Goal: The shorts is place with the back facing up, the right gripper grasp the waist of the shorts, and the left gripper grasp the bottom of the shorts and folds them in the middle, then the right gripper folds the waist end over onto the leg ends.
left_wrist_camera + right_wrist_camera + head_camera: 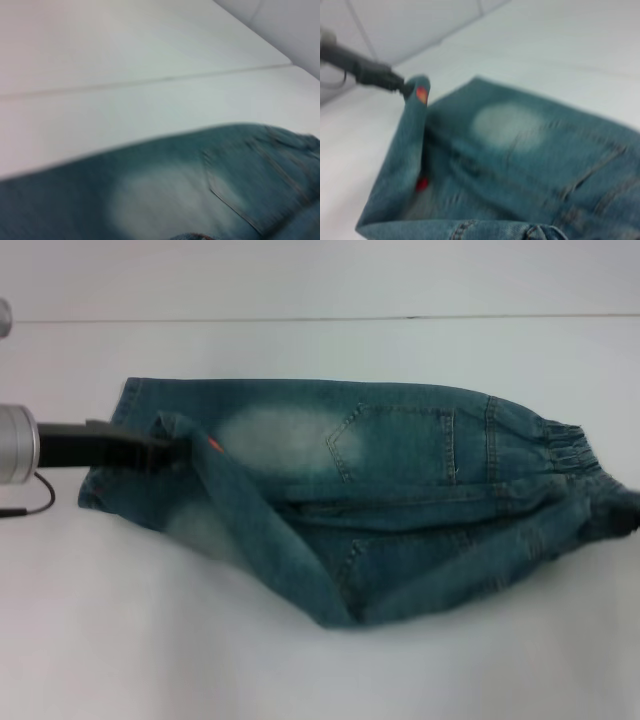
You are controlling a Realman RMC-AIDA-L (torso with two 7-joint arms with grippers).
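Blue denim shorts [390,455] lie back pocket up on the white table [120,640], waist to the right and legs to the left. My left gripper [168,451] is shut on the hem of the near leg and holds it raised over the far leg. That hem shows an orange tag [421,94]. In the right wrist view, the left gripper [396,83] pinches this hem. The near half of the shorts hangs as a lifted fold [300,550]. At the right frame edge my right gripper [628,518] shows only as a dark patch, shut on the elastic waist [565,445].
A seam line [400,318] crosses the table behind the shorts. The left arm's silver wrist [15,445] and its black cable [40,495] reach in from the left edge.
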